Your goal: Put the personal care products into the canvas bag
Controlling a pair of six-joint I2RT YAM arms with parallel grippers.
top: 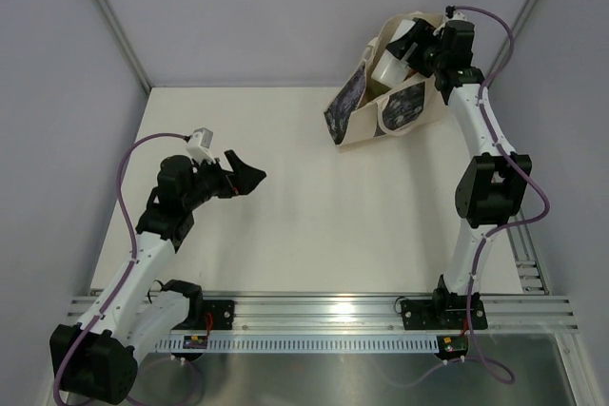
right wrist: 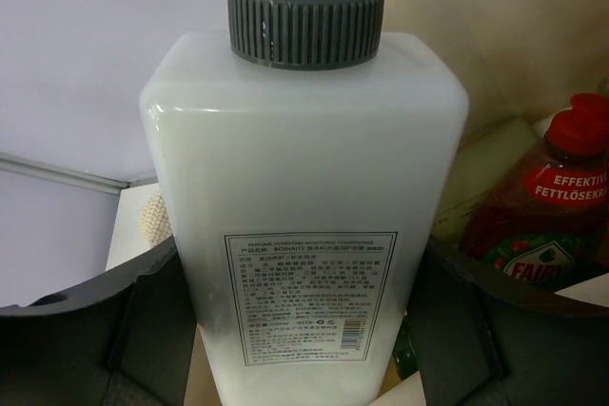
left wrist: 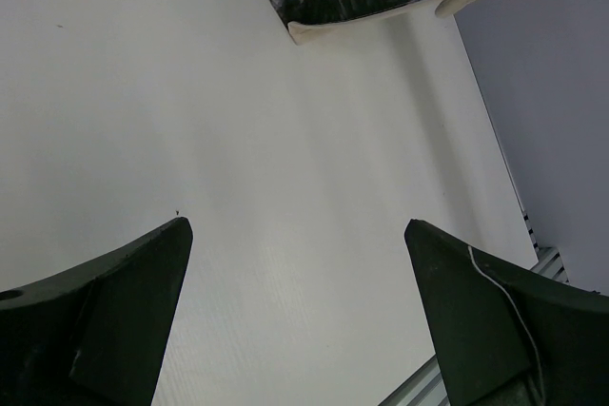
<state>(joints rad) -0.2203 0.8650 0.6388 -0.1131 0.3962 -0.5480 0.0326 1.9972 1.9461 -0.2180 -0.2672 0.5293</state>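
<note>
The white bottle (right wrist: 304, 216) with the grey ribbed cap (right wrist: 304, 16) is held over the open mouth of the canvas bag (top: 381, 125), which stands at the far right part of the table (top: 285, 235). It is grasped by the right gripper (top: 411, 52), whose fingers are pressed on the two narrow sides of the lower body. The left gripper (top: 243, 176) is spread wide and carries nothing above the bare table.

The bottle is judged to be stiff plastic with smooth, somewhat slippery walls, and rather heavy if the milky filling is liquid. The flat narrow sides are the good place to be held. As the grip sits low, away from the cap, some turning in the fingers can be expected.

The long axis is directed across the fingers, with the cap on the camera's side of the hand and the label turned to the wrist camera. A red-capped bottle (right wrist: 561, 197) is already seen inside the bag. Whether the white bottle touches the canvas cannot be told.
</note>
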